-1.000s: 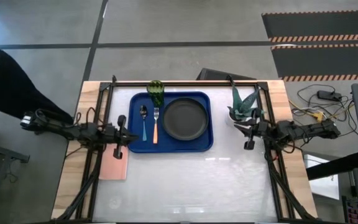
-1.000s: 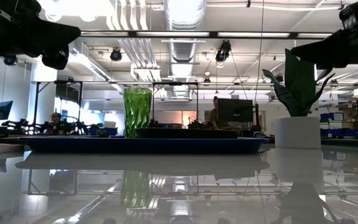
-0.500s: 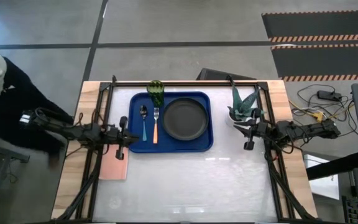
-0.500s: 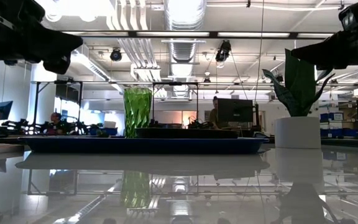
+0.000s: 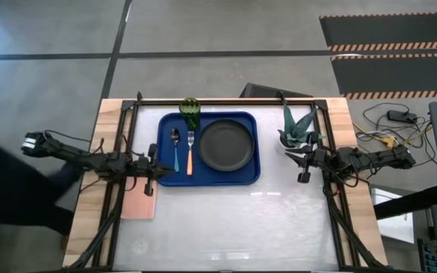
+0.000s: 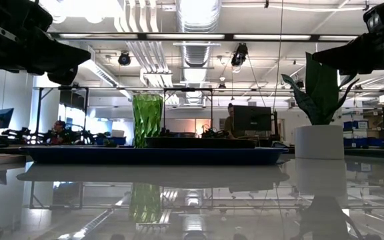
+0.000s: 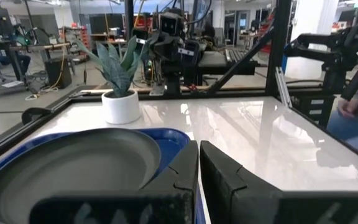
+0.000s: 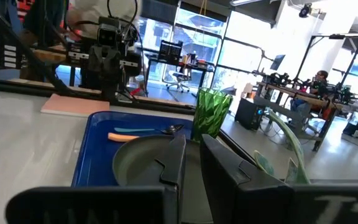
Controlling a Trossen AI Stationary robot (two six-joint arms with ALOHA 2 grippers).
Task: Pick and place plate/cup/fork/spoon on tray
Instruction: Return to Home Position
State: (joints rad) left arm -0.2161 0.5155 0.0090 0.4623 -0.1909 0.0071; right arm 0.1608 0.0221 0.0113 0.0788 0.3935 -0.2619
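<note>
Blue plastic rectangular tray (image 5: pixel 243 174) with rounded corners and a raised rim lies at the far middle of the table in the high view. On it sit the round matte black plate (image 5: pixel 225 145) to the right, the orange-handled fork (image 5: pixel 190 153) just left of the plate, the blue-handled spoon (image 5: pixel 175 149) beside the fork, and the translucent green cup (image 5: pixel 190 112) at the tray's far left corner. The left gripper (image 5: pixel 149 168) hovers at the tray's left edge, next to a small pink flat rectangle (image 5: pixel 138 202); the right gripper (image 5: pixel 303 165) hangs well right of the tray, near a spiky teal plant in a white pot (image 5: pixel 297 128).

Low view: the cup (image 6: pixel 147 119) stands upright on the tray (image 6: pixel 152 155), the potted plant (image 6: pixel 319 120) to its right.

Left wrist view: the fingers (image 7: pixel 182 177) are nearly pressed together, empty, over the tray's edge by the plate (image 7: pixel 67 165).

Right wrist view: the fingers (image 8: pixel 219 168) stand close with a narrow gap, holding nothing, facing the cup (image 8: pixel 210 116) and fork (image 8: pixel 135 135).
</note>
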